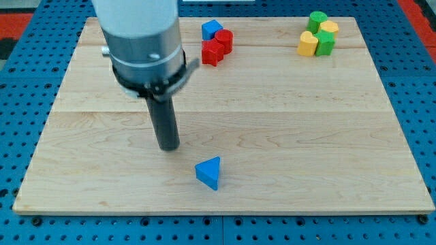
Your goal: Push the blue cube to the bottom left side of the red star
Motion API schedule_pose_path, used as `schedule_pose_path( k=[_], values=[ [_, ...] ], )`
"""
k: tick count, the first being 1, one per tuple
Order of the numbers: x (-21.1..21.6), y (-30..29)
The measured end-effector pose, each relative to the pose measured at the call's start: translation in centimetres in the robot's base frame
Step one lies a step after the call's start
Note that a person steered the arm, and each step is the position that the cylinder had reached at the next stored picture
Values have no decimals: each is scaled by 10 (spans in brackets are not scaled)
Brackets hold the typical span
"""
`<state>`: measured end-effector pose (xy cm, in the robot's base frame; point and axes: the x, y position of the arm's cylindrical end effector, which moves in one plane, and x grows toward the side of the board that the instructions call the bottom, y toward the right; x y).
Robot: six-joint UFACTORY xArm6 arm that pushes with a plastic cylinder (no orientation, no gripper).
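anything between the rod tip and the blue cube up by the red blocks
Nothing. In the camera view, only bare board separates my tip from the blue cube at the view's top. The red star sits just below the cube, slightly right of that line.

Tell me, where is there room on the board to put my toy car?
The board's right half, below the yellow and green blocks, is bare wood. So is the left edge beside my tip. It is crowded at the view's top, where the blue cube touches the red blocks. Near the bottom, the blue triangular block sits just right of my tip.
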<state>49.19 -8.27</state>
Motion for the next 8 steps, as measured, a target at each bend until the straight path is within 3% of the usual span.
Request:
schedule_pose_path(
  k=[2, 3, 4, 6, 8],
  values=[
    [-123, 161],
    [-218, 171],
    [-290, 142],
    [-282, 59],
    [-218, 31]
  ],
)
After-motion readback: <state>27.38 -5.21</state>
